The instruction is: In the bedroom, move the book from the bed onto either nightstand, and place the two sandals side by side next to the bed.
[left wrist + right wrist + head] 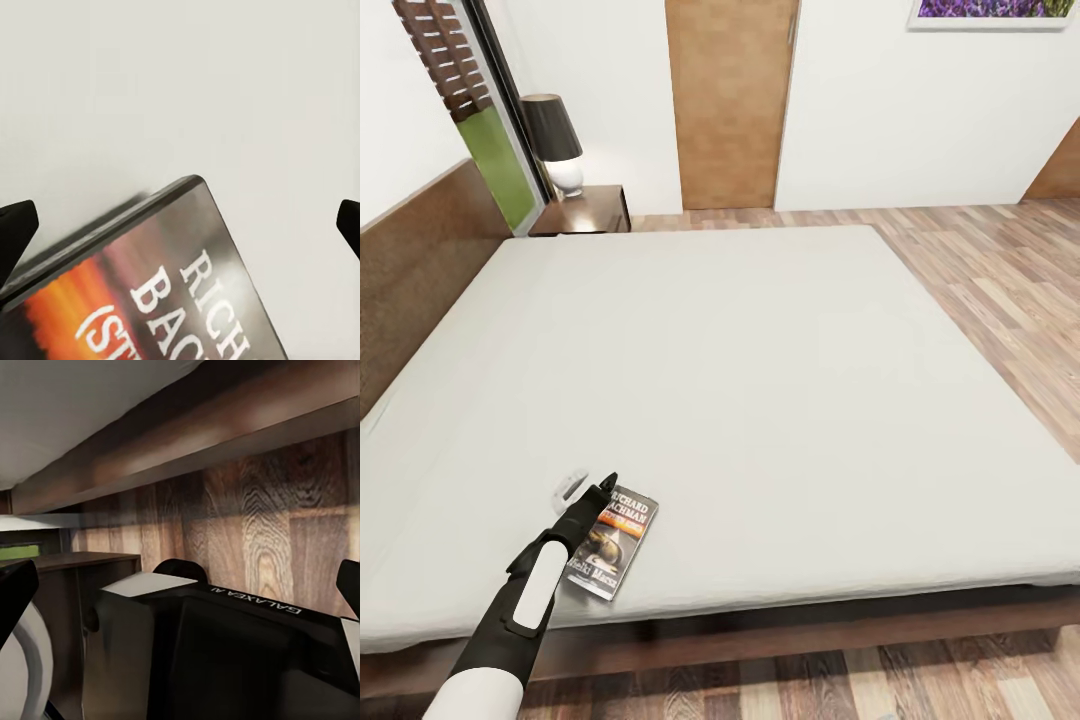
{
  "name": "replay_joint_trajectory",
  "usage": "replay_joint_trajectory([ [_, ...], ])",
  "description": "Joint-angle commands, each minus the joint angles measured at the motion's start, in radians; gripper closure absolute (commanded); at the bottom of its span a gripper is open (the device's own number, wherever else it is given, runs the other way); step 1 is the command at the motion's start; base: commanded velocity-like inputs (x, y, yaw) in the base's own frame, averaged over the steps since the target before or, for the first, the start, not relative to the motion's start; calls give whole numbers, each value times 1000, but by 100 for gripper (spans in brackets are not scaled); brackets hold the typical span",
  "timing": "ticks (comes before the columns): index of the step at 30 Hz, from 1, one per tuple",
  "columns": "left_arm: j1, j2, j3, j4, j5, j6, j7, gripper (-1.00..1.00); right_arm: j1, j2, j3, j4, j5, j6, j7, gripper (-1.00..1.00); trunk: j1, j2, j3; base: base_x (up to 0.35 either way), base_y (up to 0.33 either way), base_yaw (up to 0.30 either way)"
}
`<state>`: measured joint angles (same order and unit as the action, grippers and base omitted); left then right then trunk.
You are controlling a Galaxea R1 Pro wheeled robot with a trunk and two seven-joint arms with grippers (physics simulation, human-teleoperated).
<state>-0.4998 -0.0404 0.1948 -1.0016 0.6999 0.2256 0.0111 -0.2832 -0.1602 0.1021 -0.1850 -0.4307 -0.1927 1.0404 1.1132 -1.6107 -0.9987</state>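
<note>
The book [612, 545] is lying flat on the bed [760, 380], close to the mattress's near edge and toward its near left corner, cover up with the white author lettering legible. Its long axis is running from the near edge up the mattress, tilted slightly toward the right. The left gripper [588, 492] is hovering over the book's far left corner, the arm reaching in across the near edge. In the left wrist view the book [161, 289] is sitting directly ahead of the camera, one corner pointing into the gap, and the two dark fingertips [15, 229] are standing wide apart on either side; the jaws are open and holding nothing. Contact with the cover cannot be confirmed.

The right gripper [180, 585] is hanging low beside the bed's wooden frame [225, 427], above the plank floor; its fingertips are sitting apart, so it reads as open and empty.

Judgement: the left arm is the nearer one, and the pickup will depend on straddling the book's short width.

The nightstand [585, 212] is standing beyond the bed's far left corner, well apart from the book.
</note>
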Motion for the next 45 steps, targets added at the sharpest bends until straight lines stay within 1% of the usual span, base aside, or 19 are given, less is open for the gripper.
replay_joint_trajectory([
  [1, 0, -1, 3, -2, 10, 8, 1, -100, -1, -1, 8, 1, -7, -7, 0, -100, 0, 0, -1, -1, 0, 0],
  [7, 0, -1, 3, -2, 10, 8, 1, -100, -1, 0, 8, 1, -7, -7, 0, -100, 0, 0, -1, -13, 0, 0],
  [12, 0, -1, 3, -2, 10, 8, 1, -100, -1, 1, 8, 1, -7, -7, 0, -100, 0, 0, -1, -213, 0, 0],
  [18, 0, -1, 3, -2, 10, 8, 1, -100, -1, 1, 8, 1, -7, -7, 0, -100, 0, 0, -1, -51, 0, -3],
  [25, 0, -1, 3, -2, 10, 8, 1, -100, -1, 0, 8, 1, -7, -7, 1, -100, 0, 0, -1, -3, 0, -162],
  [37, 0, -2, 3, -2, 10, 8, 1, -100, -1, 0, 8, 1, -7, -7, 0, -100, 0, 0, -1, 0, 0, -19],
  [45, 0, -1, 3, -2, 10, 8, 1, -100, -1, 2, 8, 1, -7, -7, 0, -100, 0, 0, 1, 0, 0, -117],
])
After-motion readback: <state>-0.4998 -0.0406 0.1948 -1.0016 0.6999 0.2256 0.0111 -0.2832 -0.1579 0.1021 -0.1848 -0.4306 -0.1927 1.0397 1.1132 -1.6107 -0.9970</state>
